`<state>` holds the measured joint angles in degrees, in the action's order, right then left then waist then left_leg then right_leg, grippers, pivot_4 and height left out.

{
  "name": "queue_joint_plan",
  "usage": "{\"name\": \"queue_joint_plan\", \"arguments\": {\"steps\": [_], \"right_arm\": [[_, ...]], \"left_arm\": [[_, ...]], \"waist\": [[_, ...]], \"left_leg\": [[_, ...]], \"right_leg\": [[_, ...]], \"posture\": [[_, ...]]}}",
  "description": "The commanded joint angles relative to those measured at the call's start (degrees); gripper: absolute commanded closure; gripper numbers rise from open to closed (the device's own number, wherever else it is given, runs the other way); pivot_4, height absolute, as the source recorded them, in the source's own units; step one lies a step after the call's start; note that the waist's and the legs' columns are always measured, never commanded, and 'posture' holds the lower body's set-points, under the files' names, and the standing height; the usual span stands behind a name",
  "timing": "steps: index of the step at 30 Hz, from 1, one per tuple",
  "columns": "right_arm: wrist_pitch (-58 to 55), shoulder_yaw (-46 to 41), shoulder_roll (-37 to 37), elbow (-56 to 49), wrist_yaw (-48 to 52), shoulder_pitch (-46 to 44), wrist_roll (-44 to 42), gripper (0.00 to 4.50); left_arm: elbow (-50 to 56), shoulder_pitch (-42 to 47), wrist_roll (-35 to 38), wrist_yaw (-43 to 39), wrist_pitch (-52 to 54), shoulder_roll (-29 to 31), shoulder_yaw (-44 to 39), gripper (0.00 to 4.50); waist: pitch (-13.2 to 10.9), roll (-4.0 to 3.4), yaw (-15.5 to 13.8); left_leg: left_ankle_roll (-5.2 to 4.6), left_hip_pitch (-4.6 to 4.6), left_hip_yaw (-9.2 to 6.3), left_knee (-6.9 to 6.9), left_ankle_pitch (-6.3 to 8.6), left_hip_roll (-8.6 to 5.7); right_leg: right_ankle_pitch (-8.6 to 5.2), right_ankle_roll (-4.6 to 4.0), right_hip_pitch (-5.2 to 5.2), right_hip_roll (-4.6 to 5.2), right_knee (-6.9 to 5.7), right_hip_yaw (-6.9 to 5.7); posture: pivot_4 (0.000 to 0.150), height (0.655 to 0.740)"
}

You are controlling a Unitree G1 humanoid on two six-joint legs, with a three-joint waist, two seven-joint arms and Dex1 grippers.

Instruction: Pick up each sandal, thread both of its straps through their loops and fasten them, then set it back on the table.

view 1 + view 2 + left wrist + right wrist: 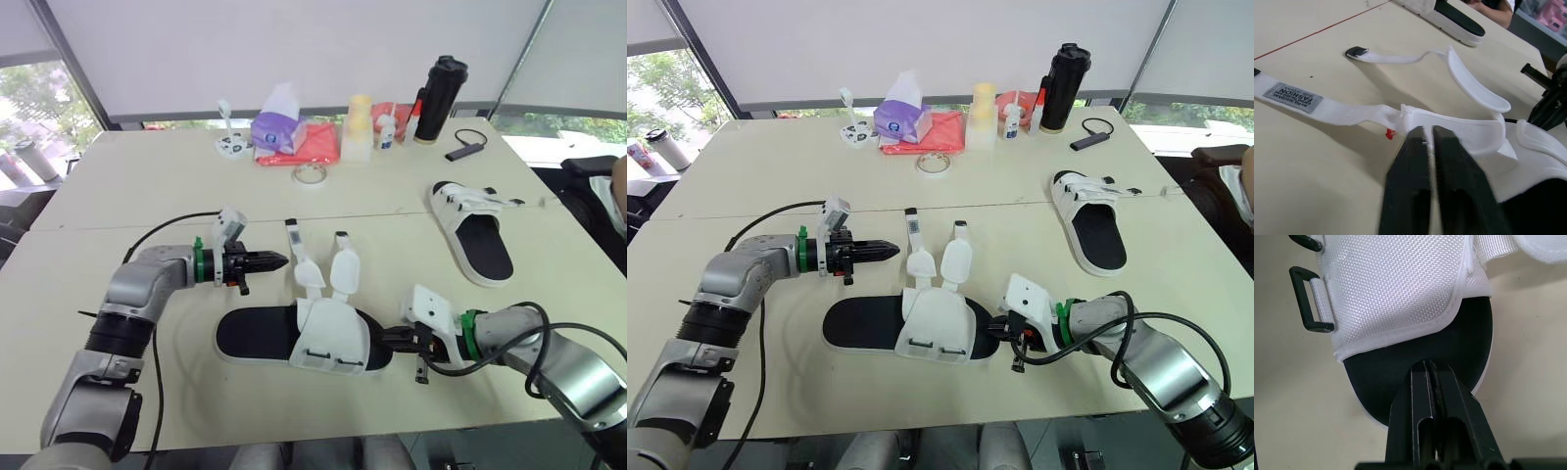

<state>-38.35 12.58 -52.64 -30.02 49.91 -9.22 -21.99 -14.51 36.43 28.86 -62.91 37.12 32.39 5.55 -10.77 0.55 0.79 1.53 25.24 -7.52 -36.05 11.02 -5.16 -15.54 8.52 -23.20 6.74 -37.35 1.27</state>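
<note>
Sandal (pixel 304 338) lies unfastened, straps (pixel 307 274) loose just beyond your clenched left pincer (pixel 279 260), right pincer (pixel 390 338) clenched at its toe; pickup looks pending, so open first.

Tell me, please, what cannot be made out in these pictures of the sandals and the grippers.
- Right wrist view: whether the right gripper touches the near sandal's insole; its own fingers hide the contact.
- Eye views: whether the far sandal's straps are fastened; too small.
- Right wrist view: the sandal's second loop, cut off by the picture's edge.
- Left eye view: the person, cut off by the edge.
</note>
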Motion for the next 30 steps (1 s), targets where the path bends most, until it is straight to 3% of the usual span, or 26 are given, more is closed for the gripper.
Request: {"name": "queue_joint_plan", "arguments": {"steps": [1,5,6,14,30], "right_arm": [[0.2,2.1,0.9,0.4,0.7,0.5,1.6,4.5],[0.6,2.4,1.0,0.1,1.3,0.4,2.8,4.5],[0.9,2.7,0.9,-0.1,1.5,0.4,3.3,4.5],[1.9,3.8,0.2,-2.0,2.6,0.2,6.1,4.5],[1.0,3.2,0.0,-3.4,3.2,0.9,7.7,4.5]], "left_arm": [[0.3,1.7,-0.2,0.8,0.7,-0.2,-1.6,2.12],[-0.8,2.1,1.1,1.9,4.3,-0.7,-3.0,0.15],[-1.9,2.4,2.3,2.3,7.0,-1.1,-3.9,0.07],[-14.4,8.5,12.4,14.5,31.8,-8.4,-17.5,0.07],[-22.4,11.6,12.0,22.5,36.7,-16.5,-21.8,0.07]], "waist": [[0.0,0.01,0.0],[0.0,0.02,0.1],[0.0,0.02,0.0],[0.1,0.1,0.0],[0.1,0.14,-0.2]], "left_leg": [[0.0,0.0,0.0,0.0,0.0,0.01],[0.0,-0.05,-0.01,0.0,0.0,0.02],[0.0,-0.07,-0.01,0.0,0.0,0.02],[0.0,-0.18,-0.07,-0.01,0.0,0.02],[0.03,-0.38,-0.1,0.01,0.01,0.0]], "right_leg": [[0.0,0.0,0.0,-0.01,0.0,0.0],[0.01,-0.01,0.03,-0.03,-0.01,0.0],[0.01,-0.01,0.06,-0.03,-0.01,0.0],[0.01,0.01,0.2,-0.08,-0.02,-0.06],[0.01,0.01,0.43,-0.05,0.01,-0.08]], "posture": [[0.15,0.74],[0.15,0.74],[0.15,0.74],[0.15,0.74],[0.15,0.74]]}}
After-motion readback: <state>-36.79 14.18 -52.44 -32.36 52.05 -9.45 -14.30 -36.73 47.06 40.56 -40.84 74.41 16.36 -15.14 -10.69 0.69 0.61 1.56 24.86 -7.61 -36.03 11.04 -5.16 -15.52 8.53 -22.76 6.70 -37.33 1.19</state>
